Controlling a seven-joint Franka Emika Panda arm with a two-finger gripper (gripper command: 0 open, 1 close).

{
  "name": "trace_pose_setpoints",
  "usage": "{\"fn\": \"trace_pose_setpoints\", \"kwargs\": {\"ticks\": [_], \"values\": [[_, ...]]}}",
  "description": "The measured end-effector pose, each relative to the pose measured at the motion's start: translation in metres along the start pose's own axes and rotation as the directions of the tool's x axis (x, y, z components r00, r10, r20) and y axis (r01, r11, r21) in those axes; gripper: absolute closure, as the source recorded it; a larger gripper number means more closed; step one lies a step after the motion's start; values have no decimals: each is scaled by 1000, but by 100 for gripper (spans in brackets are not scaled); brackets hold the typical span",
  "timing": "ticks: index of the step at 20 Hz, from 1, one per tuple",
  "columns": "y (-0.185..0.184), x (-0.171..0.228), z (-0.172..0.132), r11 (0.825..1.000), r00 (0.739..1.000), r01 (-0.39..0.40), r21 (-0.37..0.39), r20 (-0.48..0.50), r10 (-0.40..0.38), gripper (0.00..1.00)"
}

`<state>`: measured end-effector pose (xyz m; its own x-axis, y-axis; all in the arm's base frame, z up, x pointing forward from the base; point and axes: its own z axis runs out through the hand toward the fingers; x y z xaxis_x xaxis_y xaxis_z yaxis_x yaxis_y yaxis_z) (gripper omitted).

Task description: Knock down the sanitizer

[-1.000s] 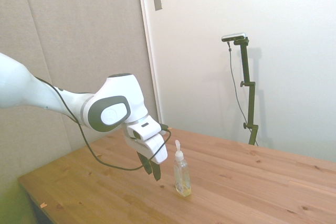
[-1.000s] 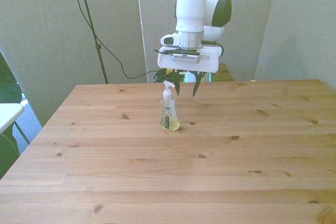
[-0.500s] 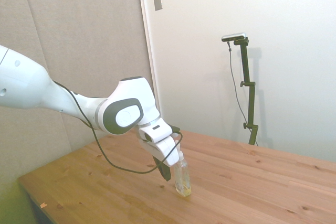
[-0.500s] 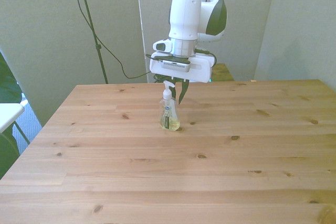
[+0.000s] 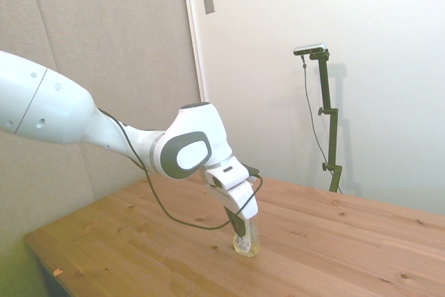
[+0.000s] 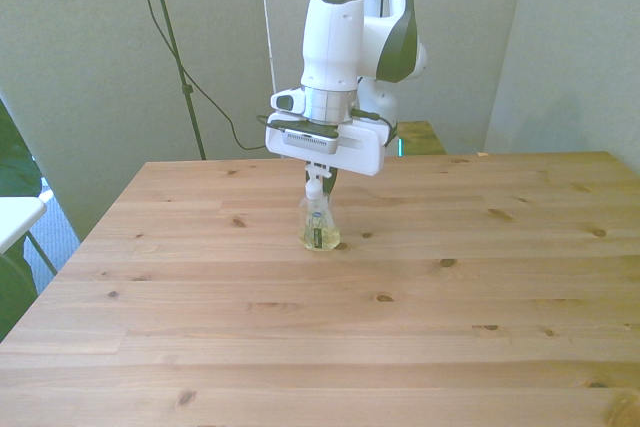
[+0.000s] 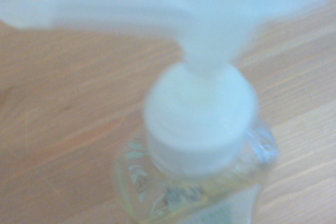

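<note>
My tool (image 6: pixel 322 183) has moved down over the sanitizer (image 6: pixel 319 225), which tilts mid-frame on the table (image 6: pixel 480 317); finger state unclear.

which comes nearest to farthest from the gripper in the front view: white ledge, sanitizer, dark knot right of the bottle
1. Sanitizer, directly under the gripper, near the table's far side.
2. Dark knot in the table, toward the front view's right.
3. White ledge, off the table at the front view's left edge.
</note>
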<state>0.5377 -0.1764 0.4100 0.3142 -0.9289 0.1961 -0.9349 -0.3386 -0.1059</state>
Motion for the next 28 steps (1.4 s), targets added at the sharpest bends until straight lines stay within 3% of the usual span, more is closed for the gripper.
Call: {"fn": "trace_pose_setpoints", "kwargs": {"ticks": [15, 16, 28], "values": [[-79, 37, 17, 995, 998, -61, 79, 14, 60, 100], [-83, 38, 18, 995, 998, -61, 81, 15, 60, 0], [-82, 31, 13, 995, 998, -46, 85, 42, 42, 0]]}}
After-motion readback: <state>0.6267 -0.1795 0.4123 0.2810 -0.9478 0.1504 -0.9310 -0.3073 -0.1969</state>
